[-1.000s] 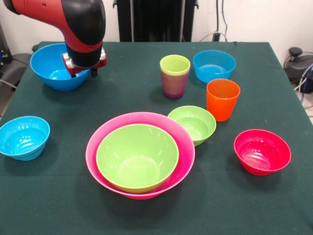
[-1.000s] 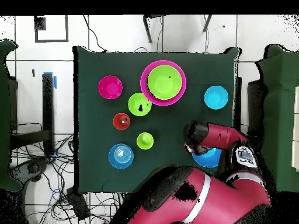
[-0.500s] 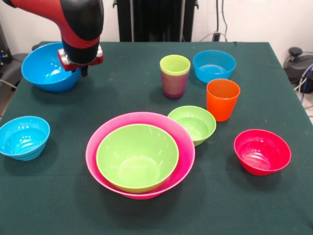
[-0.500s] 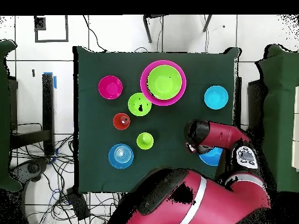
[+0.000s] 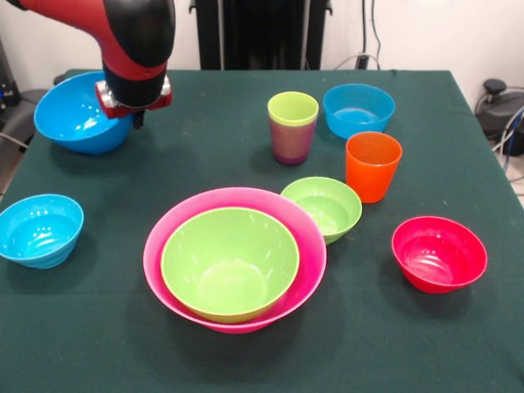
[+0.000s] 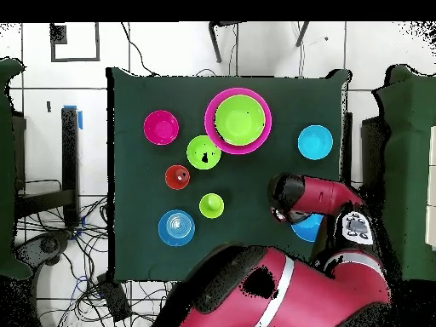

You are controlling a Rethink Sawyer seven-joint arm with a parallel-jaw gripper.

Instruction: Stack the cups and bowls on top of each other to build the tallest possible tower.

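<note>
The worktop (image 5: 246, 115) is covered in dark green cloth, and the red and black arm (image 5: 123, 33) is seen coming down over its far left corner. The pink bowl (image 5: 286, 214) is placed near the middle front, with the large green bowl (image 5: 229, 262) nested inside it; together they form the tower. The large blue bowl (image 5: 74, 115) is seen at the far left, tilted, with the pincer (image 5: 135, 115) at its right rim; the pincer is closed on the rim, and the bowl is held. The small green bowl (image 5: 325, 206) is set just beside the pink bowl's right rim. One small blue bowl (image 5: 359, 109) stands at the far right, another (image 5: 39, 229) at the left edge. The red bowl (image 5: 439, 254) sits at the right front. The orange cup (image 5: 372, 166) stands upright behind the small green bowl, and the lime cup (image 5: 293, 115) is nested in the purple cup (image 5: 292, 146) near the far middle.
</note>
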